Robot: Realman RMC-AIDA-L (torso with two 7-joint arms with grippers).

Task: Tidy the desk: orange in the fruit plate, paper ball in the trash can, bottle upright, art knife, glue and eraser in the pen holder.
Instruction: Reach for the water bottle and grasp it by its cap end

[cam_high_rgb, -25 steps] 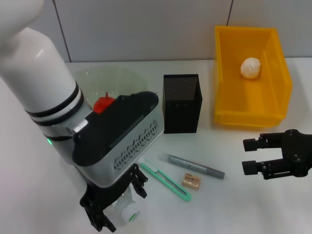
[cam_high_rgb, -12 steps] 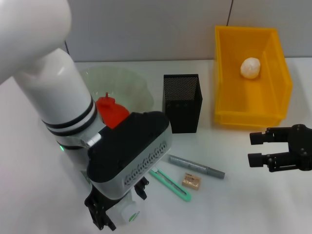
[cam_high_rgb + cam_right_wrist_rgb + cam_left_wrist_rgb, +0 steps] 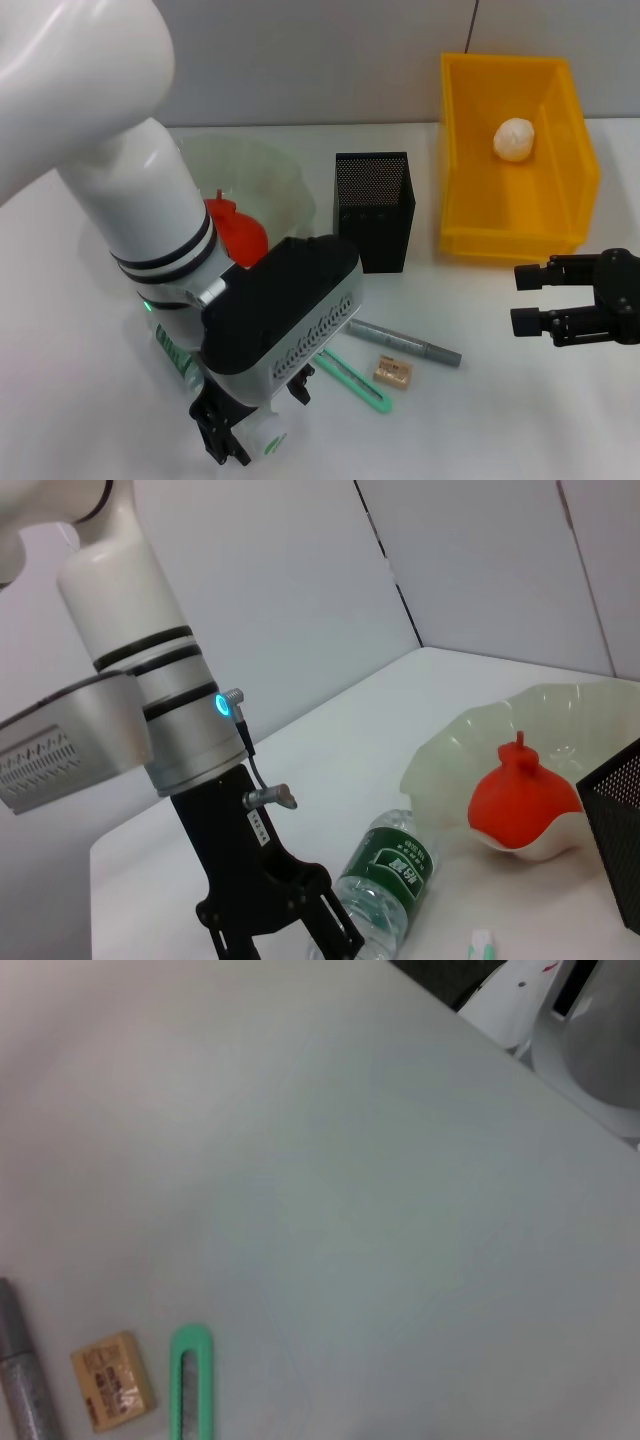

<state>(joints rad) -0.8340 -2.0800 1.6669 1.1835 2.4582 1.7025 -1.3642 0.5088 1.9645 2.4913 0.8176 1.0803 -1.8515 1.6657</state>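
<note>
The bottle (image 3: pixel 268 438) lies on its side at the front left, label (image 3: pixel 388 872) up. My left gripper (image 3: pixel 260 425) stands open over its cap end, a finger on either side (image 3: pixel 330 925). In the fruit plate (image 3: pixel 270 170) rests the orange (image 3: pixel 240 232). The paper ball (image 3: pixel 514 138) lies in the yellow trash can (image 3: pixel 455 150). Before the black mesh pen holder (image 3: pixel 372 212) lie the glue (image 3: pixel 405 342), the eraser (image 3: pixel 392 372) and the mint-green art knife (image 3: pixel 352 380). My right gripper (image 3: pixel 535 310) hovers open below the trash can.
The left arm's white forearm and black wrist block (image 3: pixel 285 310) cover part of the plate and most of the bottle. A grey wall runs behind the white desk. The left wrist view shows the eraser (image 3: pixel 113 1393), the knife's end (image 3: pixel 190 1380) and bare desk.
My left arm has swung right and lower, bringing its fingers down around the bottle's cap end and uncovering the orange. The right gripper drifted slightly right and up.
</note>
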